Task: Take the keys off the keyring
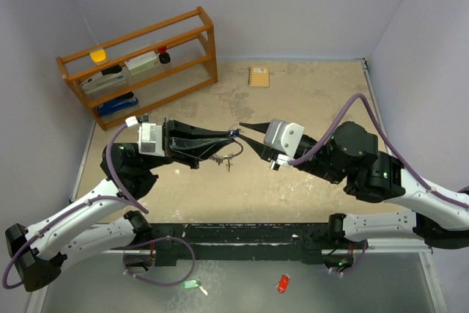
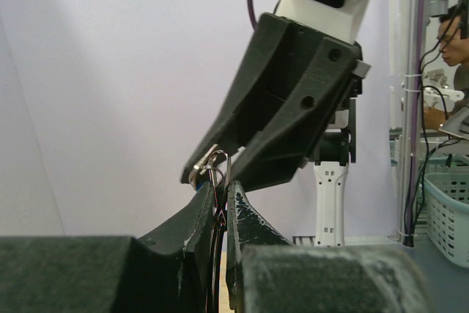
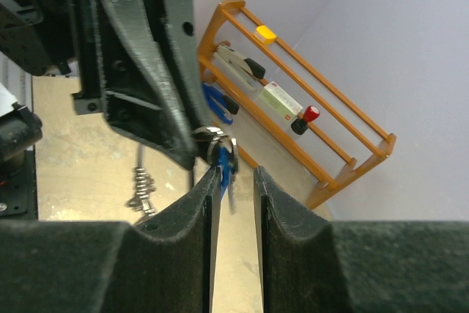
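My left gripper (image 1: pixel 231 136) is shut on the thin silver keyring (image 2: pixel 220 160) and holds it above the table; the wire sticks up out of its closed fingertips (image 2: pixel 236 203). A bunch of tiny silver keys (image 1: pixel 220 159) dangles below the ring and also shows in the right wrist view (image 3: pixel 139 188). My right gripper (image 3: pixel 236 175) meets the ring from the opposite side. Its jaws stand a little apart, and the blue-tagged key (image 3: pixel 223 170) hangs by its left fingertip. A yellow-tagged key is not visible.
An orange wooden rack (image 1: pixel 139 64) with a stapler and small items stands at the back left. A small brown notebook (image 1: pixel 259 76) lies at the back of the table. A green tag (image 1: pixel 190 284) and a red tag (image 1: pixel 283 284) lie in front of the arm bases.
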